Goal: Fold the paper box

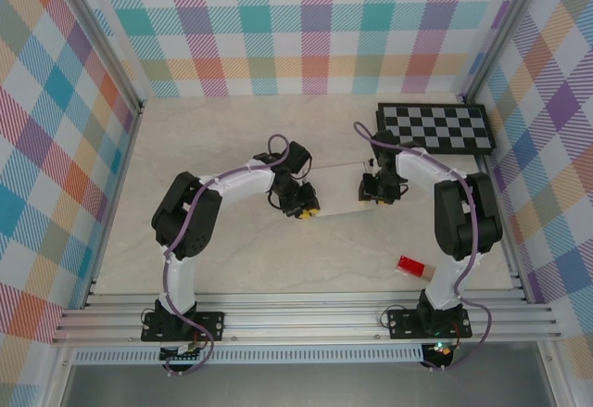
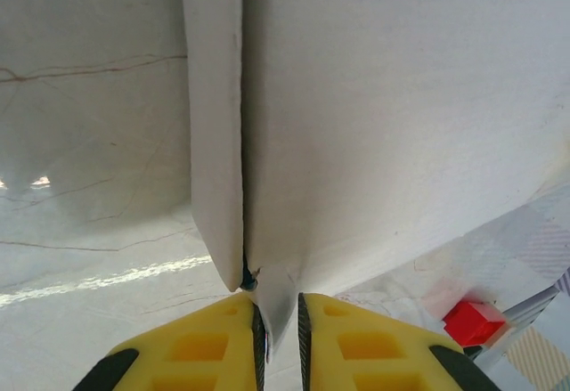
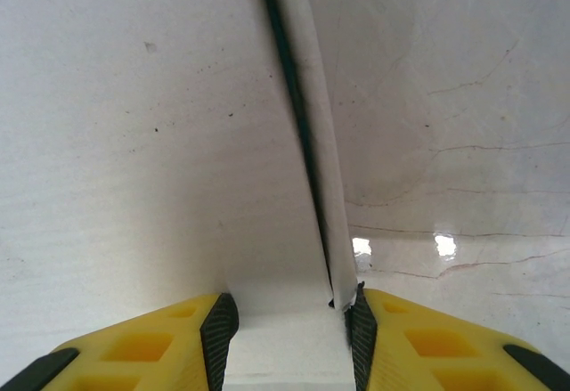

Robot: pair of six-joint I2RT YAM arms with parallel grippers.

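The paper box [image 1: 341, 187] is folded flat and white, and it lies between my two grippers on the middle of the table. My left gripper [image 1: 306, 210] is part open around a narrow corner tab at its left end. In the left wrist view the tab runs down between the yellow fingers [image 2: 278, 338], with the box's broad face [image 2: 383, 124] and a side flap [image 2: 214, 124] beyond. My right gripper [image 1: 371, 194] is part open at the box's right end. In the right wrist view the pads [image 3: 289, 338] stand apart on either side of the end panel, below the white face [image 3: 151, 142] and a folded edge strip [image 3: 313, 159].
A black-and-white checkerboard [image 1: 435, 129] lies at the back right. A small red block [image 1: 410, 265] sits on the table near the right arm's base, also seen as the red block [image 2: 472, 321] in the left wrist view. Plaid walls enclose the marble table [image 1: 222, 138].
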